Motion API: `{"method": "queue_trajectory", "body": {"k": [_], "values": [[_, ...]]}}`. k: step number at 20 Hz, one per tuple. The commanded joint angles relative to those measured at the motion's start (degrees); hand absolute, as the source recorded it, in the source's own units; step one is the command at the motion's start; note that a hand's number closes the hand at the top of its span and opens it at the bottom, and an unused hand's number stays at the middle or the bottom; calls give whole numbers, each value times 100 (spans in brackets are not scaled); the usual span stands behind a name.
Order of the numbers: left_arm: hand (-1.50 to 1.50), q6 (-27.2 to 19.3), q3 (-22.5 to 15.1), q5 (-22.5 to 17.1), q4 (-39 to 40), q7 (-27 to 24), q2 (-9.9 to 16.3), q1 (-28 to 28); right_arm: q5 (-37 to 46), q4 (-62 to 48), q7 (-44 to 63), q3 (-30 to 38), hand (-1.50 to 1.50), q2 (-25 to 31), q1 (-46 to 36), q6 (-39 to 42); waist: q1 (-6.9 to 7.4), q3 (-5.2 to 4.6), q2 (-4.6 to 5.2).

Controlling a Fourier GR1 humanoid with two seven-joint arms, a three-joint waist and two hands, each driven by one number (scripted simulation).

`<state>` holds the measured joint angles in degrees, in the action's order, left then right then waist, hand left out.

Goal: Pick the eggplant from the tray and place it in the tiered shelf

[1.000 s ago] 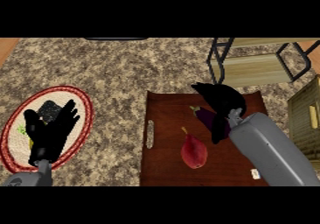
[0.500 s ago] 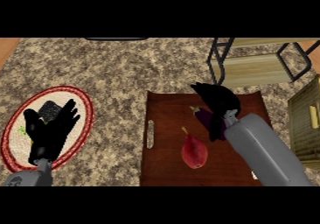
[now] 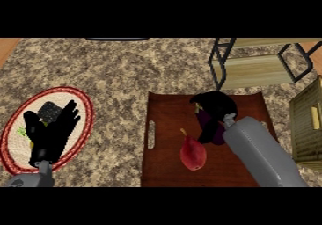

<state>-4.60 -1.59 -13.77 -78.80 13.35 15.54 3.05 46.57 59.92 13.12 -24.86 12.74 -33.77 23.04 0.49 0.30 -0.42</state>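
A dark wooden tray (image 3: 165, 171) lies in the middle of the counter. My right hand (image 3: 214, 107) is curled over a dark purple eggplant (image 3: 217, 134) on the tray's right half, and only slivers of the eggplant show below the hand. The tiered shelf (image 3: 254, 70), black-framed with pale wooden boards, stands just beyond the tray at the upper right. My left hand (image 3: 52, 129) rests open, fingers up, over a plate at the left.
A red pear-shaped fruit (image 3: 192, 152) with a stem lies on the tray left of my right forearm. The red-rimmed woven plate (image 3: 85, 112) at the left holds a dark item. A wooden crate (image 3: 311, 123) stands at the right edge.
My right hand has shifted slightly on the eggplant; the tray, the fruit and the left hand stay where they were.
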Motion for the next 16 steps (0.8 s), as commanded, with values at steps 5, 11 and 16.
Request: {"method": "queue_trajectory", "body": {"k": [5,11,16], "values": [[0,39,41,-23,-33,393,-12,-96,231,-240,-755,-356,150,-120,189,193,-9,-28,44],[0,63,129,126,508,-41,-135,-17,73,285,-1222,-187,150,-154,361,120,-66,-32,47],[0,30,69,132,34,280,-115,-191,-372,1546,-780,599,150,219,1189,-58,-170,-30,8]]}}
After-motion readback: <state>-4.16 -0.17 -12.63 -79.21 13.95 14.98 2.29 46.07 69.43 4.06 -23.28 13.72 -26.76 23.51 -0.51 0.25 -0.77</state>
